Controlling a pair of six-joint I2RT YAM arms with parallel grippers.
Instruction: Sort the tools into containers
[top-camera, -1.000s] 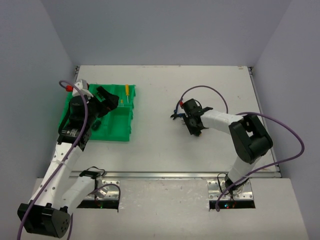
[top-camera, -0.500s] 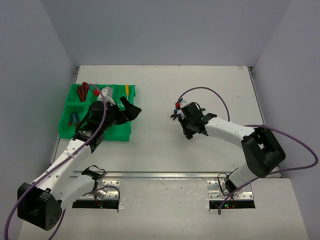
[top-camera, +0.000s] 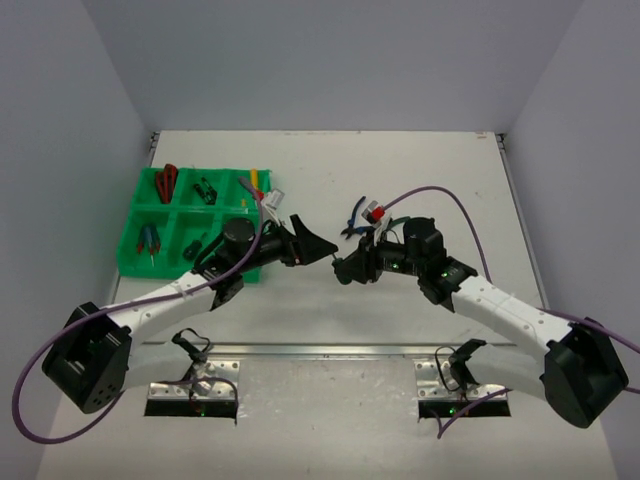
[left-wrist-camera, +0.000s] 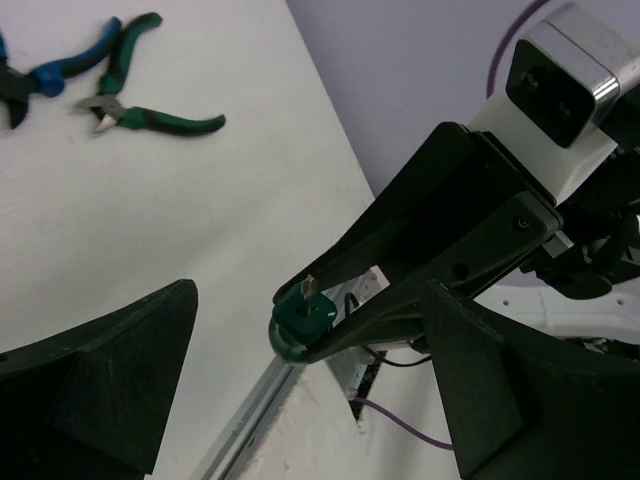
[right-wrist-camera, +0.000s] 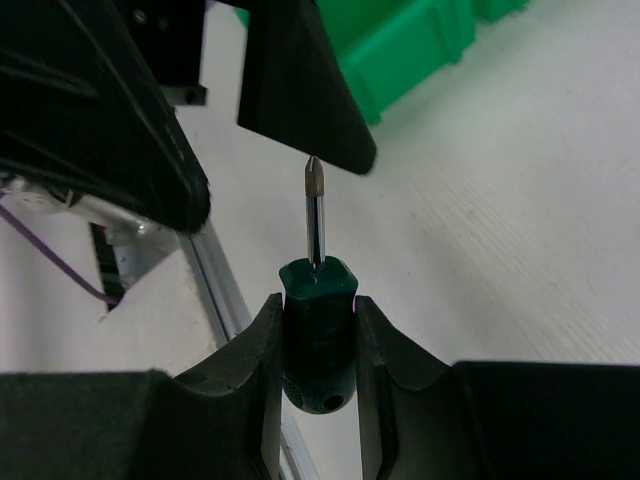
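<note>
The green-handled screwdriver lies roughly level above the middle of the worktop, its shaft pointing left in the top view, clamped by the handle in the right end effector. Half a second ago the left end effector was by the right edge of the green bin; now it faces the tip, fingers spread wide. Both arms reach well above the worktop toward the centre.
</note>
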